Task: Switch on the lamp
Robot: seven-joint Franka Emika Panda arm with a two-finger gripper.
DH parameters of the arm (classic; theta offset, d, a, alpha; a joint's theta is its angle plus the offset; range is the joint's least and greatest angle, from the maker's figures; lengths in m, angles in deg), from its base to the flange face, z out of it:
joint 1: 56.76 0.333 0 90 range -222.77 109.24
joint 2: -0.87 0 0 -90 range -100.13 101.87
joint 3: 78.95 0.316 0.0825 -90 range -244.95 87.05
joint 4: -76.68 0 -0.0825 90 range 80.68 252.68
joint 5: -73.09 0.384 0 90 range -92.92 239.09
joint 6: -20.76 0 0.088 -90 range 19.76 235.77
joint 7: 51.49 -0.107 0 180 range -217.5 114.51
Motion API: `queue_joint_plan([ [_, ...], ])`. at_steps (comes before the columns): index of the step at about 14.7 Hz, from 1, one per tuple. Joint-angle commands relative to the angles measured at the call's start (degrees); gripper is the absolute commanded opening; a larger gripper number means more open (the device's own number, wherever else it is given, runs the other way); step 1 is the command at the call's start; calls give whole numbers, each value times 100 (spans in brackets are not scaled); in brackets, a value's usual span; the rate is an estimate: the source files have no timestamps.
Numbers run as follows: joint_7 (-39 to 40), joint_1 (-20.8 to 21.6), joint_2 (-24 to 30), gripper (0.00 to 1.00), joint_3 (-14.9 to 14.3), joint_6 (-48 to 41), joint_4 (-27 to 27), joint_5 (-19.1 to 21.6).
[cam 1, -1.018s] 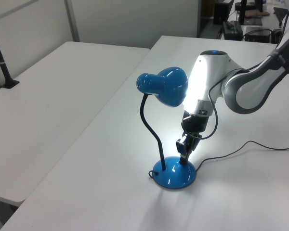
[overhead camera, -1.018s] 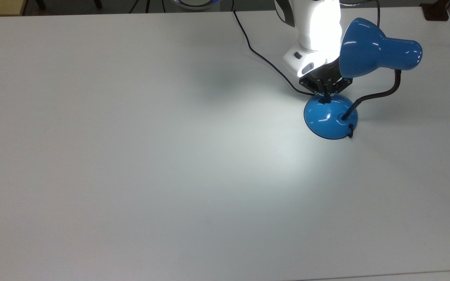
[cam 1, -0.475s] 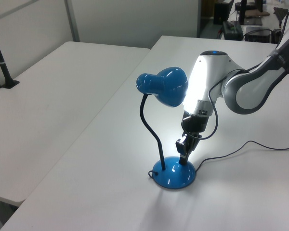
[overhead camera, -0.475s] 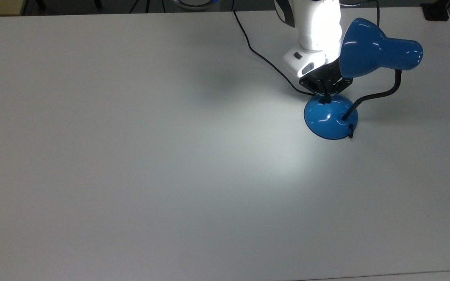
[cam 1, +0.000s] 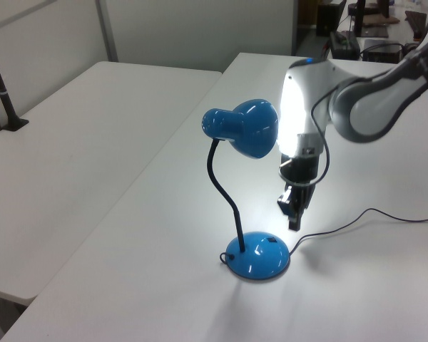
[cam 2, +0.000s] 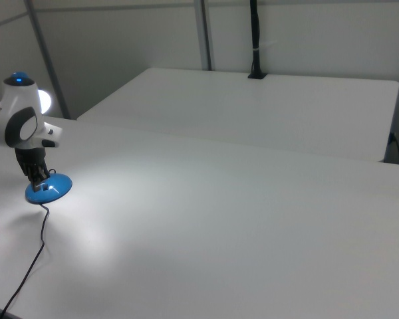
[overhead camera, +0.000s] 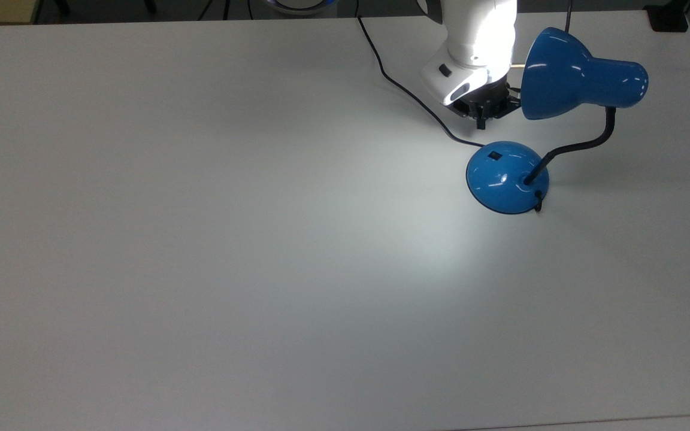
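With the lamp (overhead camera: 560,90) lit, the gripper (overhead camera: 480,123), fingers pinched together and empty, should lift straight clear of the switch (overhead camera: 493,156) near the table's (overhead camera: 201,239) far edge

I see the lamp (overhead camera: 566,78) with a glossy blue shade, hard and smooth like enamelled metal or plastic; I can't tell which. Bright highlights sit on it. Its domed base (overhead camera: 507,176) has the same glossy blue finish with small glints, and the switch (overhead camera: 493,156) on it is matt black. The gooseneck (cam 1: 225,192) looks matt black. The cord (overhead camera: 405,90) is thin, black and smooth. The table (overhead camera: 201,239) is matt white, smooth, no grain. The arm (cam 1: 357,107) has smooth white and grey plastic-looking shells with a sheen. The gripper (overhead camera: 480,123) reads as dull black.
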Motion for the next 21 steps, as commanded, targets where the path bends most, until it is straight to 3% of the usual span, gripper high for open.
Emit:
queue_joint_plan([
  [1,753,-384,664,1,-29,-1183,48,-226],
  [2,1348,-568,822,2,-29,-1657,-13,-445],
  [5,2379,-1008,1183,5,-168,-2354,-250,-473],
  [7,2994,-1097,1464,29,-475,-2758,-443,-473],
  [9,3383,-1088,1597,67,-897,-3067,-793,-473],
  [11,3419,-1079,1606,96,-1301,-3260,-1215,-499],
  [14,3402,-1079,1606,100,-1628,-3375,-1585,-876],
  [17,3428,-1097,1597,100,-1690,-3402,-1692,-1439],
  [21,3674,-1097,1527,100,-1822,-3200,-1753,-1458],
])
